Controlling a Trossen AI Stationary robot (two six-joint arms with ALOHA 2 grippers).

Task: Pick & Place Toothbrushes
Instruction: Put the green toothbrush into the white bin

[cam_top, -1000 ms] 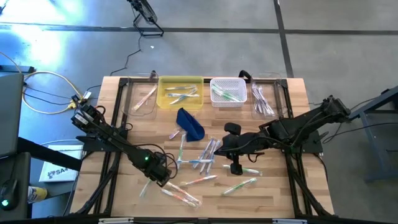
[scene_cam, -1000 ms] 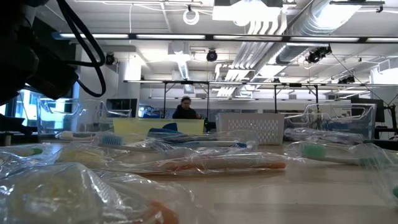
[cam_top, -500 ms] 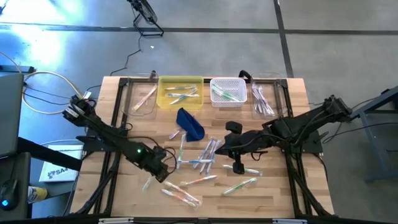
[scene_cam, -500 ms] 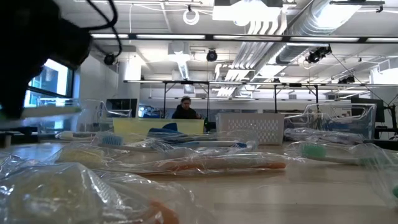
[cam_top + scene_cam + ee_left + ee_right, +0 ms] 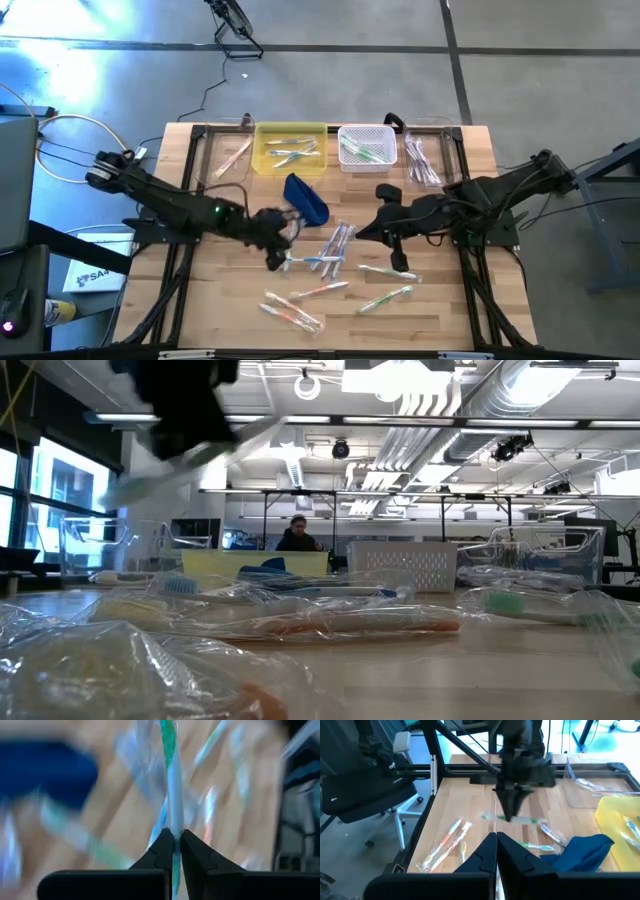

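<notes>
**Green brush clamped, left arm**

Green-white toothbrush (image 5: 170, 785) is pinched between the left gripper (image 5: 173, 841) fingers, held above the table (image 5: 220, 310) just beside the blue pouch (image 5: 306, 197). Right gripper (image 5: 497, 842) is seen closed on nothing, above loose toothbrushes (image 5: 330, 248) mid-table. More brushes are laid in the yellow bin (image 5: 262, 133) and white basket (image 5: 366, 132).
</notes>
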